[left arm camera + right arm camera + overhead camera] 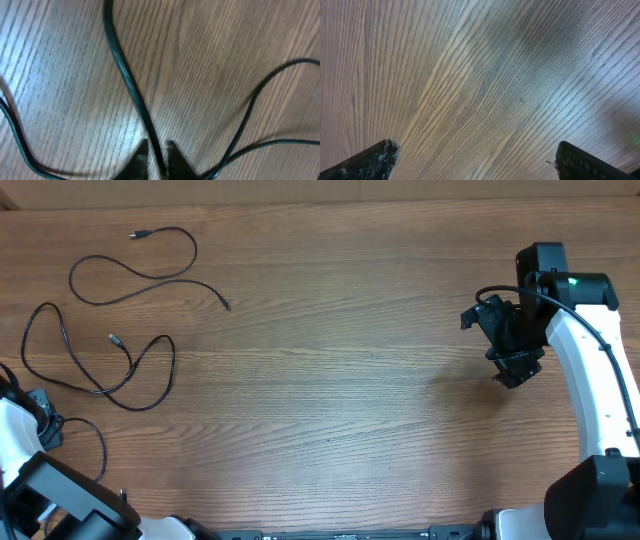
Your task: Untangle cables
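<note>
Thin black cables lie at the table's far left. One cable (150, 275) loops from a small plug at the top left to a free end. A second cable (135, 375) with a plug curls below it in wide loops and runs toward my left gripper (45, 425) at the left edge. In the left wrist view my left gripper (157, 147) is slightly open around a cable (125, 70) that passes between its fingertips; another strand (250, 107) curves at the right. My right gripper (515, 370) is open and empty over bare wood, also in the right wrist view (475, 146).
The wooden table (340, 380) stretches between the two arms. The right arm's white links (590, 380) and thick black wire stand at the right edge. The left arm's base (60, 500) fills the bottom left corner.
</note>
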